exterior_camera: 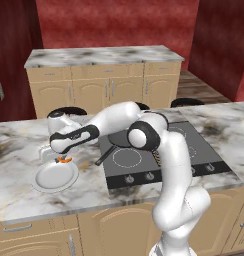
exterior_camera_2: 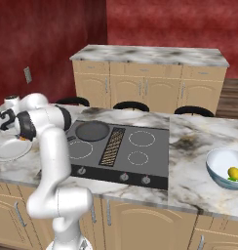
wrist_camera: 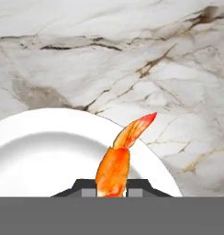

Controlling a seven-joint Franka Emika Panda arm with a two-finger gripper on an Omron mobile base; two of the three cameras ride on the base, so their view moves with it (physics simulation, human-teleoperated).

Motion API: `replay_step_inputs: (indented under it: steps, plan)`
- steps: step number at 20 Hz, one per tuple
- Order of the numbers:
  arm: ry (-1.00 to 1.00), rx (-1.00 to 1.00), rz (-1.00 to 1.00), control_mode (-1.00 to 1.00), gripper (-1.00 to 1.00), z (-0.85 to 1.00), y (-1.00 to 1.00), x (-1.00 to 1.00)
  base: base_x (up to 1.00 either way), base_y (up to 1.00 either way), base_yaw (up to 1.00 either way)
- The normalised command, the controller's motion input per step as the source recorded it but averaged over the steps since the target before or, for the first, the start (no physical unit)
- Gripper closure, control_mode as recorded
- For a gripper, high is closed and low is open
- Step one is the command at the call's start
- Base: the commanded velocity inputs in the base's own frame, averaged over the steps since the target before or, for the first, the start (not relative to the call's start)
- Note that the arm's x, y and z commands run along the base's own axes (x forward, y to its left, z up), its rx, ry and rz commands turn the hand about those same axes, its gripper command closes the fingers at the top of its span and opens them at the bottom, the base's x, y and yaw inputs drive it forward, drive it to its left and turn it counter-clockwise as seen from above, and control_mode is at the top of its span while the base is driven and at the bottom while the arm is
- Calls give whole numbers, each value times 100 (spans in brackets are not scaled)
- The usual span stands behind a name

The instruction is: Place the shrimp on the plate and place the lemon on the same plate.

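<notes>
My hand [wrist_camera: 112,193] is closed on the shrimp [wrist_camera: 118,160] above the plate's [wrist_camera: 36,147] rim, so I judge I'm mid-placing and must shift inward, then release, before fetching the lemon [exterior_camera_2: 233,173] from the bowl [exterior_camera_2: 216,163] across the bench [exterior_camera_2: 189,146].

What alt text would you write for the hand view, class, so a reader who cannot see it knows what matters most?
An orange-red shrimp is gripped in the robot's hand, its tail pointing up and to the right past the rim of a round white plate below. Behind them stretches a grey-veined white marble counter.
</notes>
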Motion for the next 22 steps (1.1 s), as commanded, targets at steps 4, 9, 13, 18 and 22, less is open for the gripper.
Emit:
replay_step_inputs:
  steps: [4,9,13,18,22]
  plan:
    - [7,0,-6,-100,100,-28,19,-22,0,0,0]
    - [2,0,-8,-100,100,-26,-3,-12,0,0,0]
    - [0,0,-6,-100,100,-3,0,-29,0,0,0]
    - [0,2,-7,-100,100,0,4,-39,0,0,0]
    - [-1,1,-6,-100,100,0,2,-41,0,0,0]
